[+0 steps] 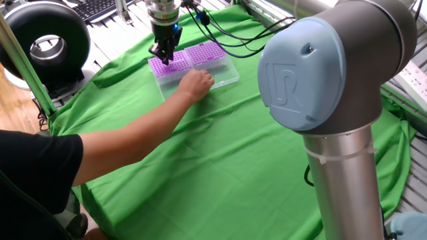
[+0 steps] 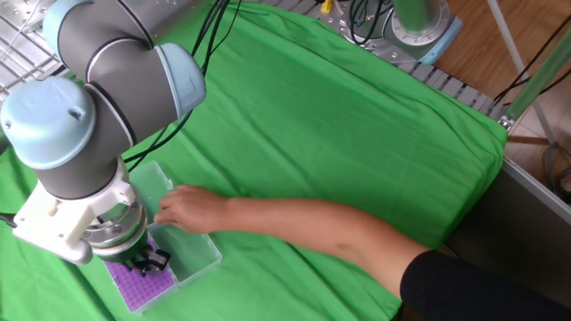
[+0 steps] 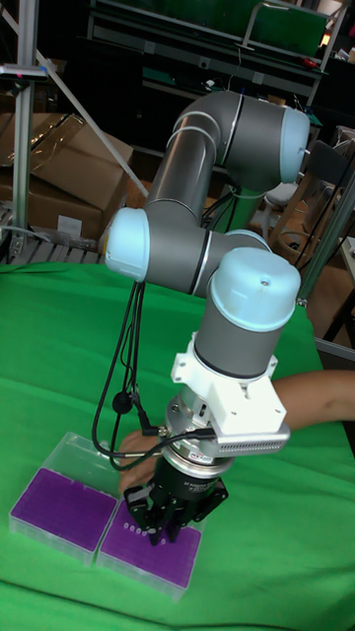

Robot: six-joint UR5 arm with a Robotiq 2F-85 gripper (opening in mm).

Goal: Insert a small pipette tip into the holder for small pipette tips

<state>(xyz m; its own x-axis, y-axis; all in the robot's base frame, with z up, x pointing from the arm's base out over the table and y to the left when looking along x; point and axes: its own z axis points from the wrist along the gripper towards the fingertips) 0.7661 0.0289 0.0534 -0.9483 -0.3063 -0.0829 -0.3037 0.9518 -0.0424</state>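
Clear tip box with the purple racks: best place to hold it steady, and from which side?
Hold the clear tip box by its long front wall, from the person's side, where the hand already rests. The gripper hangs over the purple rack, so the top is likely off limits.

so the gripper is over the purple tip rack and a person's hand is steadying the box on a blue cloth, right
Not quite: the cloth is green, not blue, as one fixed view shows. The rest holds: the gripper hangs over the purple tip rack, and the person's hand rests on the clear box.
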